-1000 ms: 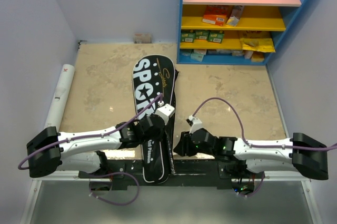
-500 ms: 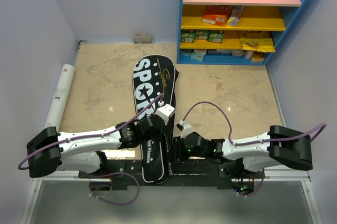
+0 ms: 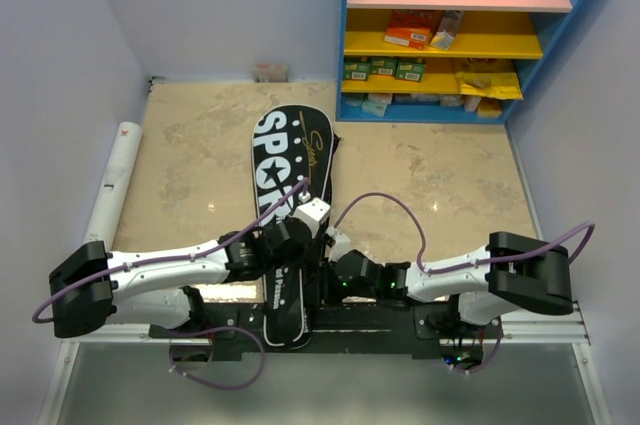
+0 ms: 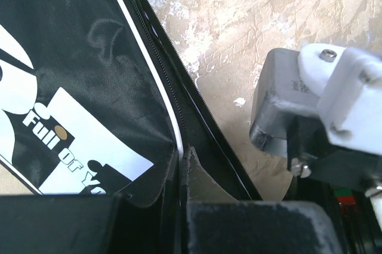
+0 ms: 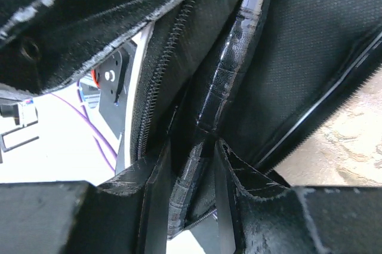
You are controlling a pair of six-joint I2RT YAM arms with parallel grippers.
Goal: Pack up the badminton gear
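The black racket bag (image 3: 291, 160) lettered SPORT lies lengthwise mid-table, its zip open along the right edge. My left gripper (image 3: 298, 245) is shut on the edge of the bag's top flap (image 4: 149, 170), and the pinch shows in the left wrist view (image 4: 181, 203). My right gripper (image 3: 320, 280) reaches into the opening from the right. In the right wrist view (image 5: 192, 206) its fingers close narrowly round a black wrapped racket handle (image 5: 224, 92) inside the bag. The long white tube (image 3: 114, 180) lies along the left wall. The racket heads and shuttlecocks are hidden.
A blue shelf unit (image 3: 450, 40) with boxes and rolls stands at the back right. A small box (image 3: 270, 72) sits against the back wall. The right gripper's body (image 4: 322, 104) is close beside my left gripper. The arm bases' rail (image 3: 380, 320) runs along the near edge.
My right arm has swung left from the bare table into the bag's open side. The left gripper has stayed on the flap, and the bag's lower end has shifted slightly left.
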